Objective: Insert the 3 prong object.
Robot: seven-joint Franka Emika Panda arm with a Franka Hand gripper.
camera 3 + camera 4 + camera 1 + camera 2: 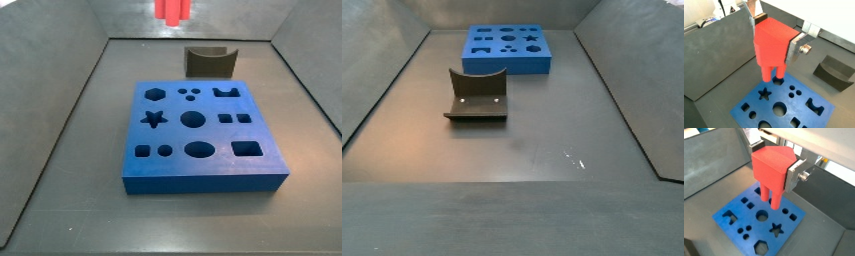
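My gripper (774, 36) is shut on the 3 prong object (772, 47), a salmon-red block whose narrow prongs (771, 74) point down. It also shows in a wrist view (771, 170) between the silver fingers (794, 174). The piece hangs in the air above the blue board (784, 106) with shaped holes, over one edge of it, not touching it. The board shows in both side views (201, 140) (505, 48). In a side view only the prong tips (171, 10) show, at the picture's upper edge, high above the floor. The gripper is out of view in both side views.
A dark grey block with a curved notch (210, 60) stands on the floor beside the board, also seen in a side view (476, 95) and a wrist view (834, 72). Grey walls (60, 110) ring the floor.
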